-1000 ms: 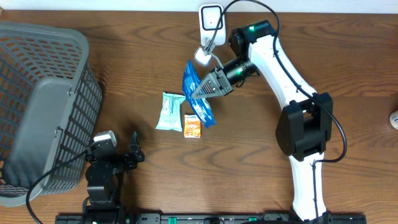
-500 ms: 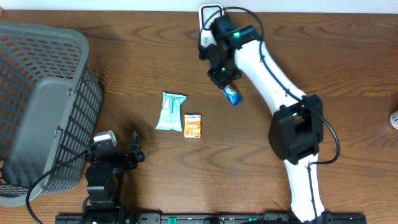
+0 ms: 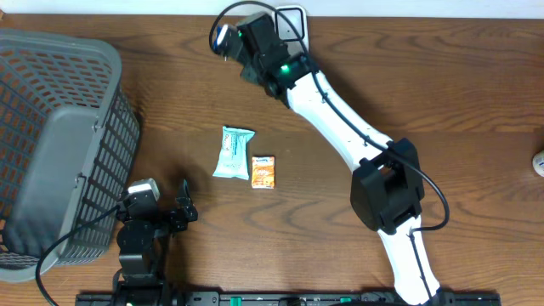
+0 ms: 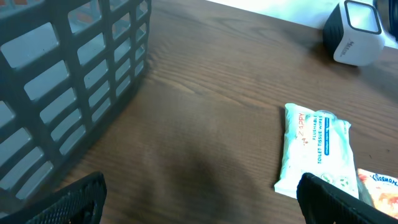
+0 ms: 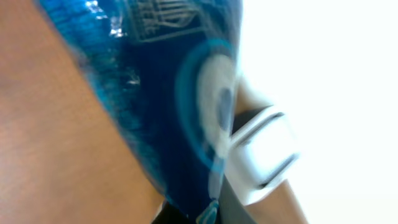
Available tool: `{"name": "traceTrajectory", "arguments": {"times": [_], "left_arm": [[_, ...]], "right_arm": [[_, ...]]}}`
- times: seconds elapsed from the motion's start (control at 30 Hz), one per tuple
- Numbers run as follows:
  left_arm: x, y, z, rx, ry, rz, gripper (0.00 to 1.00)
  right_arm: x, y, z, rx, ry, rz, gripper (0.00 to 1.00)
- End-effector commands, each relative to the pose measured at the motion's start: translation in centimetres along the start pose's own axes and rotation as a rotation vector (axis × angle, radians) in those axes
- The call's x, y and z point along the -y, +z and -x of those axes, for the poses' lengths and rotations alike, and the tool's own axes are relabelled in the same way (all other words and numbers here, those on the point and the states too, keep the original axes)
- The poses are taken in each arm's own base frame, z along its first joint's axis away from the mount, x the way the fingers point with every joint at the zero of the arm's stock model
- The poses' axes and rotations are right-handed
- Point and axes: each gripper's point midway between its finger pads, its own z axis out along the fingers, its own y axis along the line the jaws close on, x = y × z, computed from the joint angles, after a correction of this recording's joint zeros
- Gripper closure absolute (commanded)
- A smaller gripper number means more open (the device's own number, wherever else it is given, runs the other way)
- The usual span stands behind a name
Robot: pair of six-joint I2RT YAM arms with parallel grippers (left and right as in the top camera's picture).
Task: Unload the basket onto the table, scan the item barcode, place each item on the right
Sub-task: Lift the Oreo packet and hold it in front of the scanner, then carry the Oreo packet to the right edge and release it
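Note:
A blue foil packet [image 5: 161, 93] fills the right wrist view, with a printed barcode [image 5: 165, 18] near its top edge. My right gripper [image 5: 208, 214] is shut on its lower end. Just behind the packet stands the white barcode scanner [image 5: 261, 152]. In the overhead view the right arm's wrist [image 3: 255, 41] hangs at the back of the table, just left of the scanner [image 3: 293, 21], and hides the fingers and most of the packet. My left gripper [image 3: 183, 209] rests open near the front left; its black fingertips [image 4: 74, 199] hold nothing.
A grey slatted basket [image 3: 51, 144] takes up the left side. A pale green wipes pack [image 3: 233, 152] and a small orange packet [image 3: 263, 171] lie mid-table. A small white object [image 3: 539, 161] sits at the right edge.
The right arm has swung back and to the left with the blue packet, from mid-table to the scanner. The packet is now mostly hidden under the wrist from above. The left arm has not moved.

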Motion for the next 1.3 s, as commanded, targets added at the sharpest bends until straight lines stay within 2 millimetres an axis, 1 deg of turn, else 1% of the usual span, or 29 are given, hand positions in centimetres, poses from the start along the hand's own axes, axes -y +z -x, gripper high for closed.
{"name": "traceTrajectory", "arguments": {"times": [0.0,0.07,0.17,0.3,0.4,0.57,0.63,0.73,0.87,1.0,1.07,1.17,1.27], "left_arm": [[-0.6,0.3,-1.3,-0.028,0.009,0.024,0.02],[-0.6,0.3,-1.3,-0.028,0.009,0.024,0.02],[-0.6,0.3,-1.3,-0.028,0.009,0.024,0.02],[-0.6,0.3,-1.3,-0.028,0.009,0.024,0.02],[-0.6,0.3,-1.3,-0.028,0.009,0.024,0.02],[-0.6,0.3,-1.3,-0.028,0.009,0.024,0.02],[-0.6,0.3,-1.3,-0.028,0.009,0.024,0.02],[-0.6,0.3,-1.3,-0.028,0.009,0.024,0.02],[-0.6,0.3,-1.3,-0.028,0.009,0.024,0.02],[-0.6,0.3,-1.3,-0.028,0.009,0.024,0.02],[-0.6,0.3,-1.3,-0.028,0.009,0.024,0.02],[-0.6,0.3,-1.3,-0.028,0.009,0.024,0.02],[-0.6,0.3,-1.3,-0.028,0.009,0.024,0.02]], "right_arm": [[4.7,1.2,-0.3,0.001,-0.144,-0.187,0.99],[6.1,2.1,-0.3,0.012,-0.162,-0.261,0.99],[6.7,4.1,-0.7,0.018,-0.243,-0.318,0.99],[8.2,6.4,-1.3,0.004,-0.377,-0.469,0.99],[7.9,8.5,-1.9,0.009,-0.500,-0.531,0.99],[6.1,12.2,-5.1,-0.026,-0.640,-0.509,0.99],[5.9,13.0,-6.3,-0.046,-0.649,-0.497,0.99],[6.2,13.1,-6.8,-0.056,-0.645,-0.498,0.99],[7.0,12.2,-6.0,-0.046,-0.640,-0.509,0.99],[8.2,9.8,-4.9,-0.050,-0.568,-0.451,0.99],[9.5,7.5,-4.0,-0.042,-0.489,-0.436,0.99],[11.5,3.3,-2.9,-0.037,-0.358,-0.411,0.99],[12.5,-1.0,-2.8,-0.057,-0.241,-0.352,0.99]]}}
